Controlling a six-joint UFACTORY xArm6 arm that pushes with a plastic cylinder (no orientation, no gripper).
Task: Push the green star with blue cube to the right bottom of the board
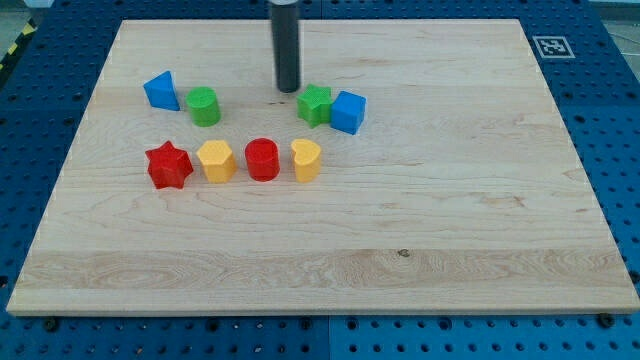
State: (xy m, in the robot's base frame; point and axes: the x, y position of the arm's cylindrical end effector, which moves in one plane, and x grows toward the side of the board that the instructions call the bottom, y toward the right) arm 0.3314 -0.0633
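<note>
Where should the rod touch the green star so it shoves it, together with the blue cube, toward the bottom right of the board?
No grip is possible, only a push. Set my tip against the upper-left face of the green star. The blue cube sits touching its right side, so a push from the view's upper left should probably carry both toward the board's bottom right. My tip already stands just left of the star.

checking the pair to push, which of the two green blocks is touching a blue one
The green star, right of my tip: it sits against the blue cube. The green cylinder stands apart from the other blue block.
</note>
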